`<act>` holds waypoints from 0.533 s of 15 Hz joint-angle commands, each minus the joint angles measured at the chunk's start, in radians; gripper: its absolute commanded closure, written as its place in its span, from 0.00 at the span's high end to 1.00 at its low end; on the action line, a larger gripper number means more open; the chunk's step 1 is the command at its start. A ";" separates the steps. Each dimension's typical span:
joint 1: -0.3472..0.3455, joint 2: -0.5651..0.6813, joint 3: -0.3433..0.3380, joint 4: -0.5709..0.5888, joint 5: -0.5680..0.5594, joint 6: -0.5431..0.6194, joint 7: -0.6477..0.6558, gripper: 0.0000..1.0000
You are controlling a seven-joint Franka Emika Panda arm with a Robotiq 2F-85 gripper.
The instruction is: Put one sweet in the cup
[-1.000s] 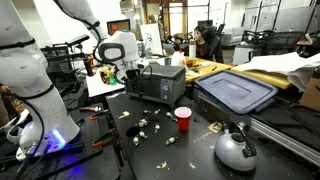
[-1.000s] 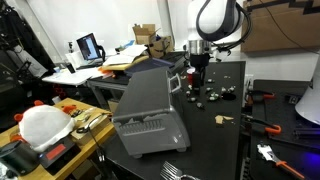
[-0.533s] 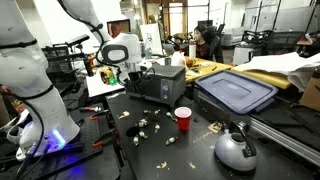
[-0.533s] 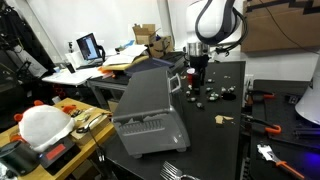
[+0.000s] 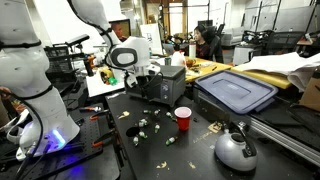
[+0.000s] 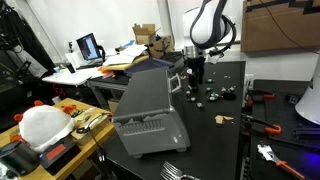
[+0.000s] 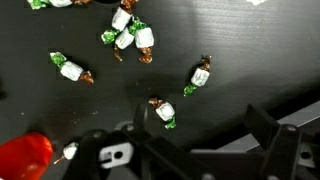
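The red cup (image 5: 183, 118) stands upright on the black table, and its side shows at the bottom left of the wrist view (image 7: 24, 158). Several sweets in white and green wrappers lie scattered on the table (image 5: 145, 125) (image 6: 215, 95). My gripper (image 5: 140, 88) (image 6: 196, 80) hangs above the table, left of the cup, open and empty. In the wrist view the open fingers (image 7: 198, 125) straddle bare table, with one sweet (image 7: 162, 112) lying between them near one finger. A cluster of sweets (image 7: 130, 32) lies further off.
A silver kettle (image 5: 236, 149) stands at the table's near corner. A dark box-shaped machine (image 5: 163, 82) (image 6: 148, 105) sits behind the cup. A blue-lidded bin (image 5: 236, 92) stands beside it. Tools lie on the table (image 6: 262, 125).
The arm has shifted a little toward the machine and the sweets. The gripper stays open. The cup and sweets have not moved.
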 commanded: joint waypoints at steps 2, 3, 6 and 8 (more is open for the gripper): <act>-0.021 0.069 -0.010 0.062 -0.031 -0.031 0.037 1.00; -0.023 0.081 -0.012 0.070 -0.034 -0.034 0.040 1.00; -0.028 0.105 -0.005 0.078 -0.026 -0.052 0.034 1.00; -0.031 0.119 0.001 0.080 -0.016 -0.058 0.033 1.00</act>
